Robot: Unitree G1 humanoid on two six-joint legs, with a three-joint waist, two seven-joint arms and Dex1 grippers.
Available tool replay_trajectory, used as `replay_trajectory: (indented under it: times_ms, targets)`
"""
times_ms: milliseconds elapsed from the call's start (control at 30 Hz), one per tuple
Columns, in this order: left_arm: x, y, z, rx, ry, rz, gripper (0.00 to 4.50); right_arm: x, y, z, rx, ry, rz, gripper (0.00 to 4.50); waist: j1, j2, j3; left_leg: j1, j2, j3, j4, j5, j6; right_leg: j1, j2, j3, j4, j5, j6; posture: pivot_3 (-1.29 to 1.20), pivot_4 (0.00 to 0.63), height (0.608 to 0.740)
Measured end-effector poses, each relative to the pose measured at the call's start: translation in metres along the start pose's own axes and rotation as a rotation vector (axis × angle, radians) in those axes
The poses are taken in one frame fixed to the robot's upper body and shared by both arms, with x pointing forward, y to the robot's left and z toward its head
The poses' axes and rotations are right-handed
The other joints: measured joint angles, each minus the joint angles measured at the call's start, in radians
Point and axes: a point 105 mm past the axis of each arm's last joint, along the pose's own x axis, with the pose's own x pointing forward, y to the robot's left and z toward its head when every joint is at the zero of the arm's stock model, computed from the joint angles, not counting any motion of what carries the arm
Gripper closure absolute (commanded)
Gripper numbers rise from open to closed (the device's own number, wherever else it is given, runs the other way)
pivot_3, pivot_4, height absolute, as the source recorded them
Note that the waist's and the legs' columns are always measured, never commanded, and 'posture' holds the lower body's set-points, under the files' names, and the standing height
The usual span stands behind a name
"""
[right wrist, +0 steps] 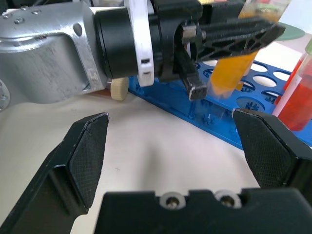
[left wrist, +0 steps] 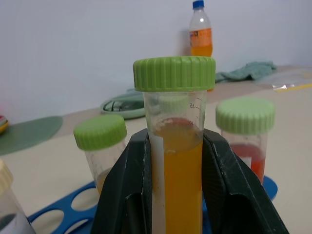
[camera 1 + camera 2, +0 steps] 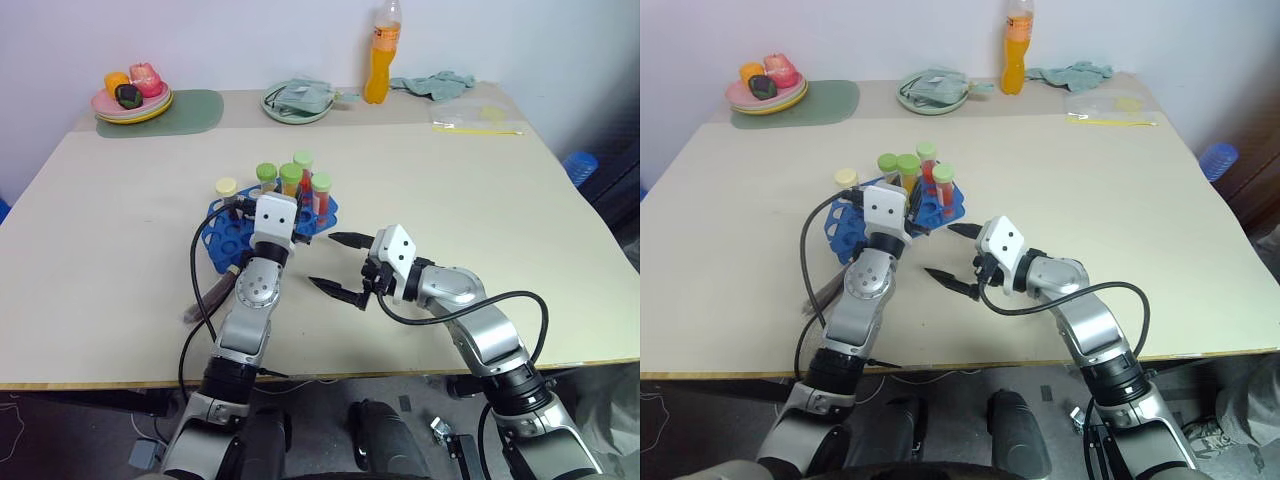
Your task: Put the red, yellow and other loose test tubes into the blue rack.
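Well along, by the look of it: blue rack (image 3: pixel 228 236) set mid-tabletop, nearer the near edge than the far one, with several capped tubes already upright in its holes, among them a red-filled tube (image 2: pixel 246 141), a further green-capped tube (image 2: pixel 101 146) and a cream-capped one (image 3: pixel 227 189). Left gripper (image 2: pixel 178 190) pinched tight on a yellow-filled tube with a green cap (image 2: pixel 174 141), held upright over the rack's grid, its bottom end low above the open holes in the right wrist view but seemingly not yet seated. Right gripper (image 3: pixel 338 265) spread wide and empty, hovering just beside the rack on the side toward the right edge, fingers aimed at the left hand. Still to do, on this judgement: lowering the yellow tube into a free hole and letting go. A brownish, cream-capped item (image 1: pixel 118 88) lying on the tabletop against the rack's near side, possibly another loose tube, mostly screened by the left arm and hard to name. Exact hole beneath the held tube impossible to tell; rack's middle covered by the left hand in the head views. Toward the far edge, well apart: orange drink bottle (image 3: pixel 380 55), plates, cloths.
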Motion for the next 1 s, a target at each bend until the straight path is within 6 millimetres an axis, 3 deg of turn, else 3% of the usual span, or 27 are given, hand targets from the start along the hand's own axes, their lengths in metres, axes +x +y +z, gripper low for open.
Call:
replay_trajectory:
  times_ms: [200, 233, 400, 667, 700, 900, 1000]
  targets:
    - [-0.001, -0.001, -0.006, -0.002, -0.007, -0.004, 3.72, 0.001, 0.001, 0.000, 0.001, -0.003, 0.003, 0.00, 0.001, 0.000, 0.000, 0.000, 0.000, 0.000, 0.000, 0.000, 0.000, 0.000, 0.000, 0.000, -0.001, 0.000, 0.000, 0.00, 0.150, 0.740]
    - [-0.001, 0.000, -0.008, -0.005, -0.008, 0.000, 2.68, 0.002, 0.001, 0.001, 0.002, -0.005, 0.003, 0.00, 0.001, 0.000, 0.000, 0.000, 0.000, 0.000, 0.000, 0.000, 0.000, 0.000, 0.000, 0.000, -0.001, 0.000, 0.000, 0.00, 0.150, 0.740]
    - [-0.003, 0.007, 0.000, -0.038, -0.041, 0.017, 0.31, 0.003, 0.003, 0.001, 0.006, -0.010, 0.007, 0.00, -0.001, 0.000, 0.000, 0.000, 0.000, 0.000, 0.000, 0.000, 0.000, 0.000, 0.000, 0.000, 0.000, 0.000, 0.000, 0.00, 0.150, 0.740]
    - [-0.027, 0.079, 0.088, -0.026, -0.159, 0.040, 0.31, 0.002, 0.003, 0.004, -0.003, -0.015, 0.011, 0.00, -0.006, 0.000, 0.000, 0.000, 0.001, 0.000, -0.001, 0.000, 0.000, -0.001, 0.001, 0.000, 0.000, 0.000, 0.000, 0.00, 0.150, 0.740]
    - [-0.031, 0.086, 0.092, -0.025, -0.113, 0.006, 0.14, 0.002, 0.004, 0.004, -0.004, -0.015, 0.016, 0.00, -0.007, 0.000, 0.000, 0.000, 0.001, -0.001, -0.001, 0.000, 0.000, -0.001, 0.001, 0.000, 0.001, 0.000, 0.000, 0.00, 0.150, 0.740]
    - [-0.068, 0.128, 0.089, 0.049, 0.345, -0.190, 0.14, -0.004, 0.000, 0.002, -0.022, 0.009, 0.037, 0.00, -0.014, -0.001, 0.002, 0.000, 0.002, -0.001, -0.001, 0.000, 0.000, -0.001, 0.002, -0.001, 0.001, -0.001, -0.001, 0.00, 0.150, 0.740]
    - [-0.085, 0.139, 0.090, 0.082, 0.582, -0.251, 0.14, -0.006, -0.004, -0.002, -0.015, 0.021, 0.034, 0.00, -0.013, -0.002, 0.003, 0.000, 0.001, -0.002, -0.002, 0.000, 0.000, 0.000, 0.002, -0.002, 0.000, -0.002, -0.001, 0.00, 0.150, 0.740]
